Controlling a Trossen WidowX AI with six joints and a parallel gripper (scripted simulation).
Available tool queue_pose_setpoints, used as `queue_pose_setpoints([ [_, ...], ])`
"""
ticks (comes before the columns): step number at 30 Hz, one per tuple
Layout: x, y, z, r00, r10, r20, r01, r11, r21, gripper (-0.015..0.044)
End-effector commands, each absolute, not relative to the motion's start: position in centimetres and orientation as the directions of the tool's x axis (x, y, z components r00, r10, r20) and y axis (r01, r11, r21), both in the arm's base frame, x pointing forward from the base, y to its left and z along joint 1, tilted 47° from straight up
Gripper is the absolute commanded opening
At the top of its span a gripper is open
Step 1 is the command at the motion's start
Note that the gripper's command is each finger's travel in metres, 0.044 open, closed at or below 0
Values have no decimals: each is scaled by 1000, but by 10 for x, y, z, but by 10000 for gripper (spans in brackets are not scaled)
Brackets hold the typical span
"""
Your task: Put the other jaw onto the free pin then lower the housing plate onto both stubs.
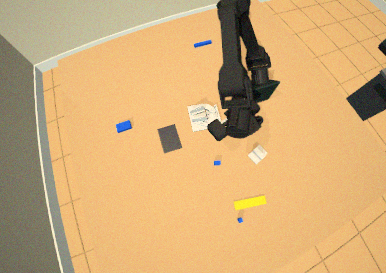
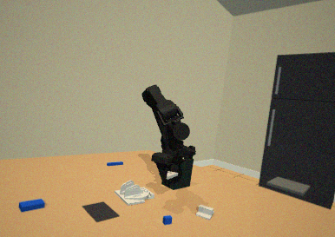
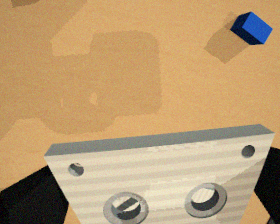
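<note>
Hiding most of the gripper [image 1: 218, 130], arm [image 1: 231, 48] overhead, plate [image 3: 163, 175] cropped below.

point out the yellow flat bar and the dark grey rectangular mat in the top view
yellow flat bar [image 1: 250, 202], top view, middle of its upper face
dark grey rectangular mat [image 1: 170, 138] [image 2: 101, 212], top and exterior views, middle of its surface

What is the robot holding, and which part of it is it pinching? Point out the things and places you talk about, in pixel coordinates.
The gripper [image 3: 156, 160] holds the white housing plate [image 3: 163, 172], the one with round holes, pinched by its two opposite side edges.
</note>
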State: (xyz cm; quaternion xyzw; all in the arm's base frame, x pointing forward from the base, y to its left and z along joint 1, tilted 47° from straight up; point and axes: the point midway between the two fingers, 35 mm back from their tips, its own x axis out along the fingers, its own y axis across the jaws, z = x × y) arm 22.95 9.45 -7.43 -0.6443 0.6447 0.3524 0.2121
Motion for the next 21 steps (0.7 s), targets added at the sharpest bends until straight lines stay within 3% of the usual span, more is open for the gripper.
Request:
queue_pose_setpoints([
  [1, 230, 82, -67, -85, -690, -719, -948, -165, 271, 351],
  [21, 237, 37, -33, -87, -703, -706, -632, -509, 585, 351],
])
